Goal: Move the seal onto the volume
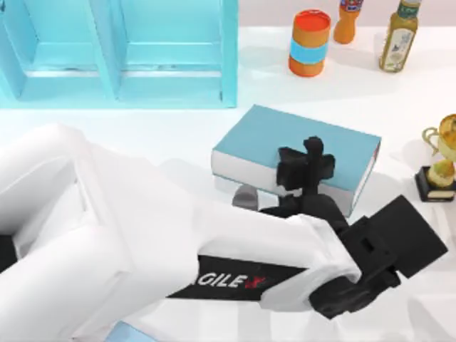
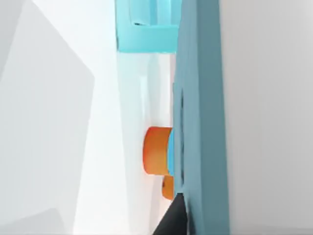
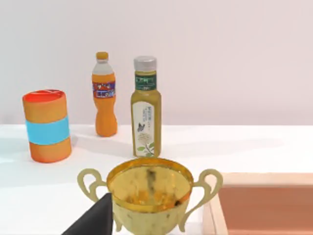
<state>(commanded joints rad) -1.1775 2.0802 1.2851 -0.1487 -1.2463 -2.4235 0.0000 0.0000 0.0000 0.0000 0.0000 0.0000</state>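
The volume [image 1: 267, 139] is a large teal-blue book with white page edges, lying flat at the table's middle. My left arm reaches across from the left, and my left gripper [image 1: 306, 169] hangs black just over the near right part of the cover. The left wrist view looks along the volume's cover [image 2: 203, 122] from very close. The seal is hidden. My right gripper [image 3: 93, 223] is parked by the gold trophy [image 3: 149, 198] at the right.
A light-blue shelf unit [image 1: 121, 50] fills the back left. An orange-and-blue can [image 1: 309, 43], an orange bottle [image 1: 348, 20] and a yellow-green bottle [image 1: 399, 35] stand at the back right. The trophy [image 1: 442, 160] stands at the right edge beside a wooden tray [image 3: 264, 205].
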